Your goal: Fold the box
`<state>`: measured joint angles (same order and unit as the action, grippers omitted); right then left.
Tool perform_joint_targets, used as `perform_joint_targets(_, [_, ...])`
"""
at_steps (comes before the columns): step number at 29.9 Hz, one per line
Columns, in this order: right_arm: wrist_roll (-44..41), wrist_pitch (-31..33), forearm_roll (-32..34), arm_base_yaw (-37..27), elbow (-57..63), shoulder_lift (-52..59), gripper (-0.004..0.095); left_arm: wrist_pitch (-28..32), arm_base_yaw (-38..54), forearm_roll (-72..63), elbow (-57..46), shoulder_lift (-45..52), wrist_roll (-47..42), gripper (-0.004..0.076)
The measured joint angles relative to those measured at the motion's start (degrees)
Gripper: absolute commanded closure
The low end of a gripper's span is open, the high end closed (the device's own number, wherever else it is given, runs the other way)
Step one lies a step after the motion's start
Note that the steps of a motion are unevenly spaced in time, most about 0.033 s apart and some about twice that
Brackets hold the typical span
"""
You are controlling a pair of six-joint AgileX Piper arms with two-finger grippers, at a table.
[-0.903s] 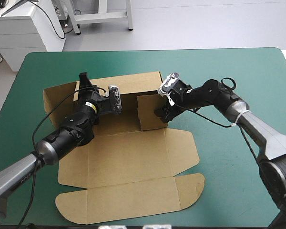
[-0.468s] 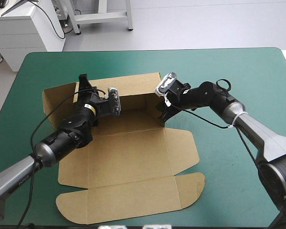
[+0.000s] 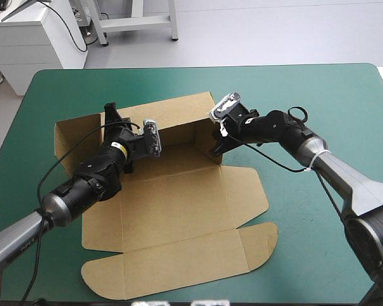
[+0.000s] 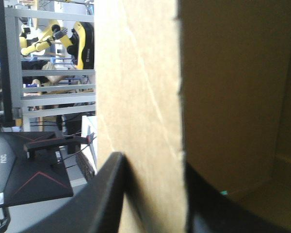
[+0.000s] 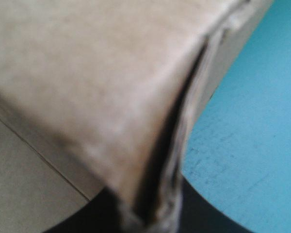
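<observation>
The brown box (image 3: 179, 204) lies on the teal-green cover with its back wall (image 3: 179, 115) raised and its lid (image 3: 179, 264) flat toward the near edge. My left gripper (image 3: 110, 115) stands at the back wall's left end. In the left wrist view the board (image 4: 136, 97) rises between my two black fingers (image 4: 106, 199), which are opening. My right gripper (image 3: 217, 145) is at the right end of the back wall, shut on the doubled board edge (image 5: 87, 73) at that corner.
A left side flap (image 3: 73, 137) stands out beyond my left gripper. A right flap (image 3: 246, 194) lies flat on the cover (image 3: 319, 95). The table's right half and far strip are bare teal-green (image 5: 242, 145).
The right flap, standing inside the box earlier, has swung out to the right wall, and my right gripper has shut on it. The whole sheet has turned slightly.
</observation>
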<state>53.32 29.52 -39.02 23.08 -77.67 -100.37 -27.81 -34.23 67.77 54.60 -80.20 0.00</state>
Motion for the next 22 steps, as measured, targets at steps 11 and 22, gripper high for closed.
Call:
perform_joint_targets(11, [-9.1, -2.8, 4.21, 1.05, 0.01, -0.07, 0.0922, 1.18, -7.18, -4.7, -1.26, 4.21, 0.37, 0.0121])
perform_joint_targets(22, [-11.86, -3.53, 5.96, 1.15, 0.01, -0.07, 0.0923, -8.91, -22.53, -5.41, 0.23, 9.17, 0.37, 0.0172])
